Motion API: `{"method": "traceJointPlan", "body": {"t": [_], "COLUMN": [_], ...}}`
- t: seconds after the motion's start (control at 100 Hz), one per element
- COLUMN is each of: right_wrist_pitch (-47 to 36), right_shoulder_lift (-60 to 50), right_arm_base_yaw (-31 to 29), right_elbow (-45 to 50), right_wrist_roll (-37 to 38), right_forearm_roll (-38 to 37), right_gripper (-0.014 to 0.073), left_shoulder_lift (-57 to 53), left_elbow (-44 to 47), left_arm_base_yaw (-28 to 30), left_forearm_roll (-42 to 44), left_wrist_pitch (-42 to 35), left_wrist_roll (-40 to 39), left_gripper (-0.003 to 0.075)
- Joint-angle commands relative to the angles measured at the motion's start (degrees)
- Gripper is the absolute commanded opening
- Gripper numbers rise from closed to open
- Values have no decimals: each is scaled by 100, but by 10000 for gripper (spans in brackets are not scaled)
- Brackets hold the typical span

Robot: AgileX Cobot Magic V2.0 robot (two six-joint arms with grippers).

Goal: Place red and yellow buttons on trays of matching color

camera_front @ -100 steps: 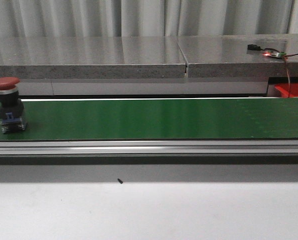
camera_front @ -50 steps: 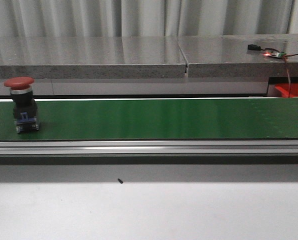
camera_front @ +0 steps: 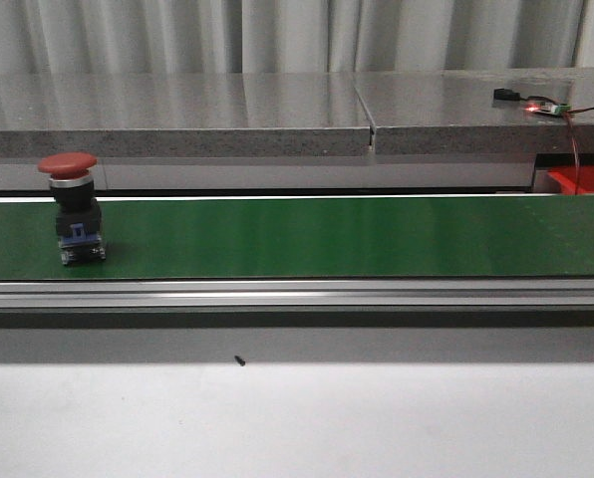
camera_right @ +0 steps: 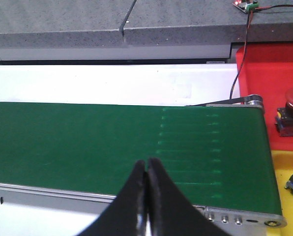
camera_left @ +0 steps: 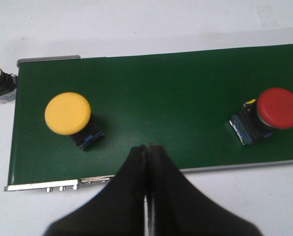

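Both pincers, left [camera_left: 147,150] and right [camera_right: 146,164], hang clenched and empty, apparently waiting for the red button [camera_front: 70,207] on the belt [camera_front: 357,234]

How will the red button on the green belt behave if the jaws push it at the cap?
The red button would probably tip rather than slide: it stands tall, with a wide mushroom cap above a narrower dark body. It looks like stiff plastic, so it should not bend. The smooth rounded cap may slip; the squarer body seems safer to grip.
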Motion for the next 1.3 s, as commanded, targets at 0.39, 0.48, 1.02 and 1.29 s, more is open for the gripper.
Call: {"method": "traceJointPlan", "body": {"t": [0.39, 0.48, 1.02, 1.29], "right_wrist_pitch": [-316, -316, -317, -255], "right_shoulder_lift": [82, 82, 82, 82], "right_arm_base_yaw": [0, 0, 0, 0], "right_elbow": [-160, -160, -160, -196], "right_wrist_roll": [-62, -62, -62, -62], "right_forearm_roll": [128, 128, 136, 137], "right_gripper": [-67, -67, -67, -67], "left_shoulder_lift": [-2090, -2374, -2777, -2777], "left_elbow": [792, 899, 1323, 1323], "left_arm_base_yaw": [-47, -47, -704, -704], "left_forearm_roll": [-141, -153, -291, -291], "left_wrist_pitch": [-218, -218, -388, -334], "left_wrist_roll": [10, 10, -156, -156], "left_gripper": [-19, -19, -19, -19]}}
